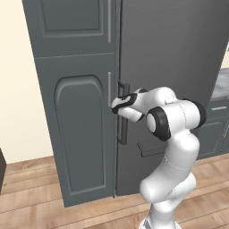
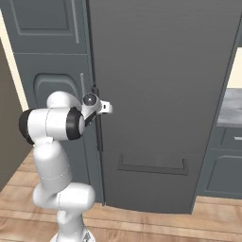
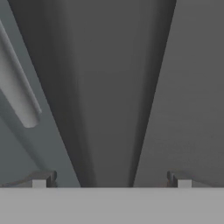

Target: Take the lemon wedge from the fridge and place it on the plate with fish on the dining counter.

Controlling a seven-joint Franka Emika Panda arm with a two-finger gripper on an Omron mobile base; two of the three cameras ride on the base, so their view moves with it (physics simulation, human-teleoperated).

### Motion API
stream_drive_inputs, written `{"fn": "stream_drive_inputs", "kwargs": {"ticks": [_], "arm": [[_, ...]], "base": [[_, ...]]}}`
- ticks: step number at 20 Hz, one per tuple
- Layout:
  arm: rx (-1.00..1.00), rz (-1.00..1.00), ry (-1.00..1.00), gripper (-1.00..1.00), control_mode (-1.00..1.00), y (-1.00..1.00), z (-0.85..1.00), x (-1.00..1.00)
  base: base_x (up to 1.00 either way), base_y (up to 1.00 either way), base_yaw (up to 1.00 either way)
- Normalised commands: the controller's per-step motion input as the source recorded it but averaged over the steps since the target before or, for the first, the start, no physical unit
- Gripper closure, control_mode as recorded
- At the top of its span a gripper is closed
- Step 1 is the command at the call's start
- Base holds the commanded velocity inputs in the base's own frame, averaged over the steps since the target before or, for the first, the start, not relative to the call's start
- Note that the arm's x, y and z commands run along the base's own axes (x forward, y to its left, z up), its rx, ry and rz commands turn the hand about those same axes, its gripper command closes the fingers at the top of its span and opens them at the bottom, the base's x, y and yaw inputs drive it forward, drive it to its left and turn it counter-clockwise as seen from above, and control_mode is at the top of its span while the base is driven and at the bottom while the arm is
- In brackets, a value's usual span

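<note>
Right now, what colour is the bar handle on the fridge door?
Dark grey, near black, like the fridge door; the handle shows best in the left base view.

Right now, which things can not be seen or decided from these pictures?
- Inside of the fridge: hidden by its shut door in both base views, so the lemon wedge cannot be confirmed.
- Gripper against the bar handle: the hand view cuts the handle off at the bottom edge, so contact is unclear.
- Wall counter: cut off by the right edge in the right base view.
</note>
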Motion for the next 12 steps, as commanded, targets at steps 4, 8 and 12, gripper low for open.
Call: {"fn": "stream_drive_inputs", "kwargs": {"ticks": [4, 8, 12], "arm": [[0.00, 0.00, 0.00, -1.00, -1.00, 0.00, -0.03, 0.33], [0.00, 0.00, 0.00, 1.00, -1.00, 0.00, -0.02, 0.20], [0.00, 0.00, 0.00, 1.00, -1.00, 0.00, 0.00, 0.00]], "base": [[0.00, 0.00, 0.00], [0.00, 0.00, 0.00], [0.00, 0.00, 0.00]]}}
